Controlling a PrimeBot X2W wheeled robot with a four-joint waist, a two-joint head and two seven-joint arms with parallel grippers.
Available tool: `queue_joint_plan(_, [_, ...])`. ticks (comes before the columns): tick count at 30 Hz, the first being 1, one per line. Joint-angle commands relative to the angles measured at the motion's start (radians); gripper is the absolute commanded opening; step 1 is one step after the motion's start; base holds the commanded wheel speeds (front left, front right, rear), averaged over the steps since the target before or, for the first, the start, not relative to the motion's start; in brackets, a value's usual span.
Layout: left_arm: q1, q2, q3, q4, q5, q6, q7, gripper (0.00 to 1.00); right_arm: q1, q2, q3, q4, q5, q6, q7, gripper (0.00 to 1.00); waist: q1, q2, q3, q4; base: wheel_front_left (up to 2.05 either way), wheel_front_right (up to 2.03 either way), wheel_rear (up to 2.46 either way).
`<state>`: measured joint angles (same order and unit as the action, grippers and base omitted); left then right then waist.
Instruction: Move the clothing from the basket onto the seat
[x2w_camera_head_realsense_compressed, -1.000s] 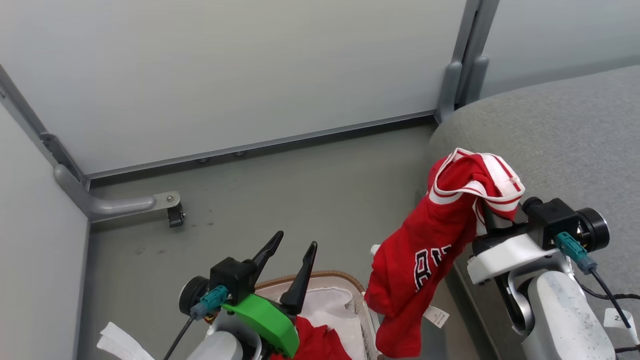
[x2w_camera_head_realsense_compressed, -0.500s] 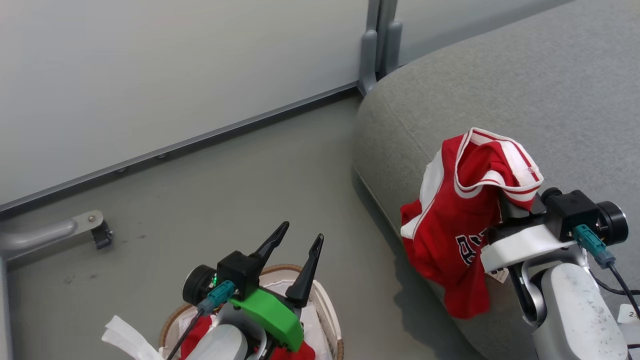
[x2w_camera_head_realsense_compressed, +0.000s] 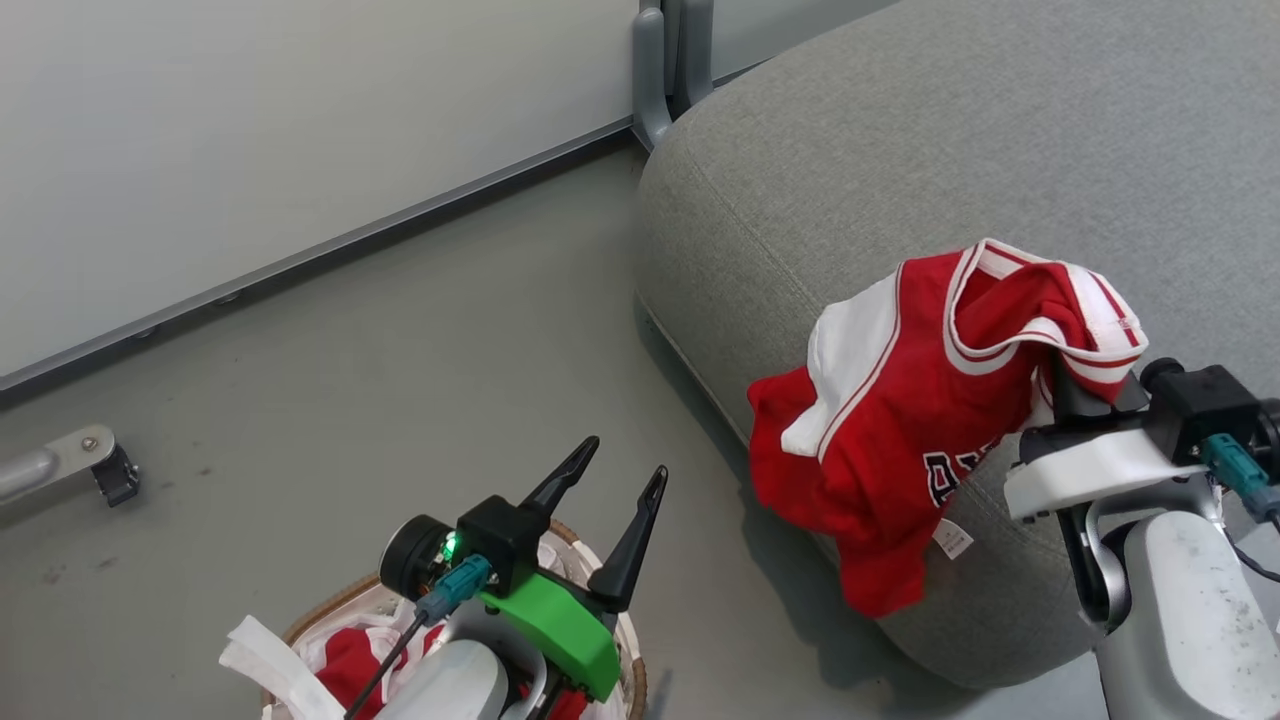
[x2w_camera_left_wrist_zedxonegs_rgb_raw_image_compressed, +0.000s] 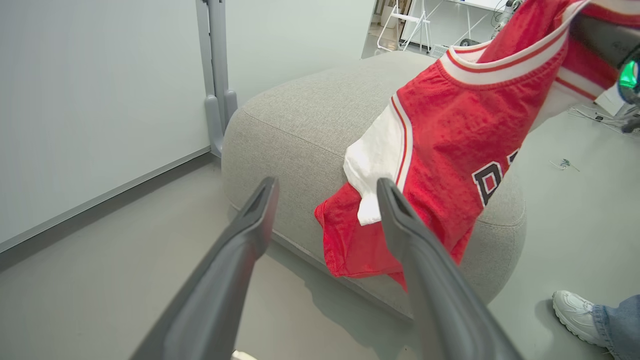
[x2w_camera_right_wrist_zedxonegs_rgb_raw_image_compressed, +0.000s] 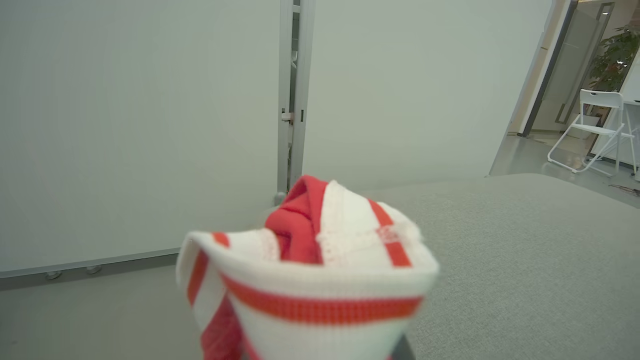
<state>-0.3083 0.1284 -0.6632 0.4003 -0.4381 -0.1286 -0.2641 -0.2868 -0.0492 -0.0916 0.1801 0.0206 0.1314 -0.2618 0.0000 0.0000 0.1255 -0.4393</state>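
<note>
The seat (x2w_camera_head_realsense_compressed: 900, 130) takes up the upper right of the head view, a broad grey cushion with a rounded front corner. It stands on the grey floor (x2w_camera_head_realsense_compressed: 350, 350), close to the pale wall panels (x2w_camera_head_realsense_compressed: 250, 120) and the grey post (x2w_camera_head_realsense_compressed: 665, 70) between them.

A red jersey (x2w_camera_head_realsense_compressed: 880, 400) with white panels and dark letters hangs over the seat's rounded front edge. Its upper part is lifted clear of the cushion, while its lower part drapes down the seat's side above the floor.

The basket (x2w_camera_head_realsense_compressed: 330, 610) stands on the floor at the bottom edge of the head view, well apart from the seat, partly hidden by the left arm. Inside it a red garment (x2w_camera_head_realsense_compressed: 350, 655) lies on the white liner (x2w_camera_head_realsense_compressed: 255, 650).

The right gripper (x2w_camera_head_realsense_compressed: 1075, 395) is over the seat's near edge, clamped on the jersey's striped white-and-red band, which bunches over its fingertips and hides them. The left gripper (x2w_camera_head_realsense_compressed: 627, 455) hovers above the basket, its two dark fingers spread apart and holding nothing.

A person's white shoe (x2w_camera_left_wrist_zedxonegs_rgb_raw_image_compressed: 575, 312) rests on the floor beside the seat in the left wrist view. A small white tag (x2w_camera_head_realsense_compressed: 950, 538) dangles from the jersey.
</note>
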Motion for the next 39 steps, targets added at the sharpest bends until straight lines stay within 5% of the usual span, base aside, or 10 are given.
queue_joint_plan(1, [-0.016,0.01,-0.004,-0.002,-0.002,-0.003,-0.001,1.0,-0.03,-0.002,-0.01,0.0,-0.004,-0.001,-0.005,0.0,0.0,0.0,0.008,0.014,0.0,0.0,0.0])
queue_joint_plan(11, [-0.065,0.033,-0.044,-0.031,0.009,-0.003,-0.001,1.0,-0.326,-0.04,-0.082,0.062,-0.106,-0.001,-0.005,0.0,0.0,0.0,0.092,0.079,0.0,0.0,0.0])
queue_joint_plan(25, [-0.152,0.071,-0.086,-0.064,0.048,-0.003,-0.001,1.0,-0.883,-0.382,-0.166,0.256,-0.176,-0.001,0.034,0.0,0.0,0.0,0.269,0.217,0.0,0.0,0.0])
queue_joint_plan(32, [-0.188,0.085,-0.08,-0.091,0.068,0.009,0.0,1.0,-0.904,-0.46,-0.245,0.425,-0.204,-0.001,0.058,0.0,0.0,0.0,0.358,0.267,0.0,0.0,0.0])
queue_joint_plan(39, [-0.169,0.125,-0.081,-0.114,0.083,0.033,0.022,1.0,-0.804,-0.432,-0.329,0.615,-0.212,-0.001,0.01,0.0,0.0,0.0,0.409,0.278,0.0,0.0,0.0])
